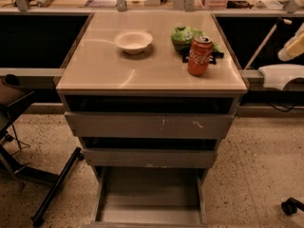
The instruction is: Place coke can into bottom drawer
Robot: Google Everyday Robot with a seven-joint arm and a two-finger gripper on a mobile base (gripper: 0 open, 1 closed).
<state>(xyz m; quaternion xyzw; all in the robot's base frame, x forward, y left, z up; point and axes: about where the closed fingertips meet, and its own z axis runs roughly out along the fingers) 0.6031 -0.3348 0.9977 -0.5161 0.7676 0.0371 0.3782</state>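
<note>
Coke can point(199, 55) stands upright on the desk point(109, 70), on the right part of the top and close to its near edge, silver top up and white script facing the near side. Just behind it, on the far side, lies a green chip bag point(187, 36), resting on something dark whose kind I cannot tell. A pale bowl point(133, 41) sits to the left of the bag, apart from both it and the can.

Below the desk top are three grey drawers. The top drawer point(147, 125) has a scratched front with a dark gap above it, and the middle drawer point(147, 156) sits just under it, set a little farther out. The bottom drawer point(149, 201) is pulled well out toward the near side, its plain grey floor and thin side walls showing.

The gripper point(281, 75) is at the right edge of the scene, beyond the desk's right side and well above its top, well apart from the can. It is released.

A dark chair base point(52, 194) stands on the speckled floor at the near left.
</note>
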